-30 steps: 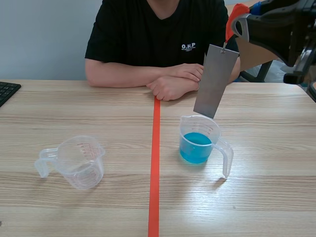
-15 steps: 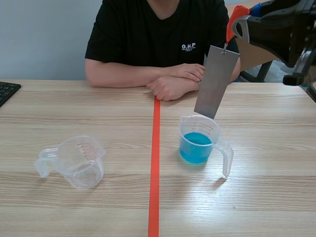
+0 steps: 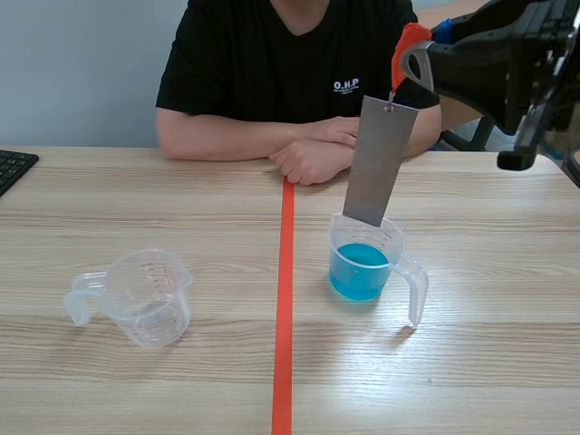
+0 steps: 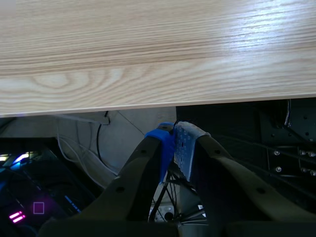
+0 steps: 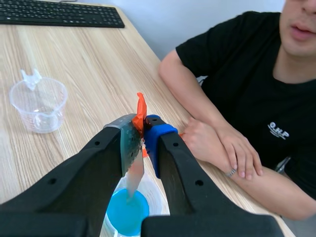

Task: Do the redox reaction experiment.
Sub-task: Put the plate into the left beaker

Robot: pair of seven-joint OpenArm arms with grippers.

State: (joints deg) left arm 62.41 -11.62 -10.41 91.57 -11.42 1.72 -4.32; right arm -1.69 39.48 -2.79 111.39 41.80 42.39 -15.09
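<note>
The right pincer (image 5: 140,129) is clamped on the metal strip (image 3: 373,159) by the orange tag (image 3: 408,41) at its top end, so the strip hangs tilted above the worktop (image 3: 181,199). Over the last second the arm has carried the strip toward the worktop's left side and a little lower. A second ago its bottom end hung behind the far rim of the cup of blue liquid (image 3: 367,263). Now that end sits over the cup's mouth, level with the rim. In the right wrist view the strip points straight down at the blue liquid (image 5: 127,212), though I cannot tell whether its tip has touched the surface.

I judge that the dip itself does not come next: the arm should carry the strip on leftward, away from the cup toward the red tape line, provided the swinging strip does not knock the rim.

The cup has not shifted; it stands right of the red tape line (image 3: 285,308), about midway between the near and far edges. The empty cup (image 3: 145,297) stands on the left half, untouched.

The left pincer (image 4: 174,143) has its fingers together on nothing, below the worktop's near edge. A person (image 3: 290,54) rests folded arms on the far edge.
</note>
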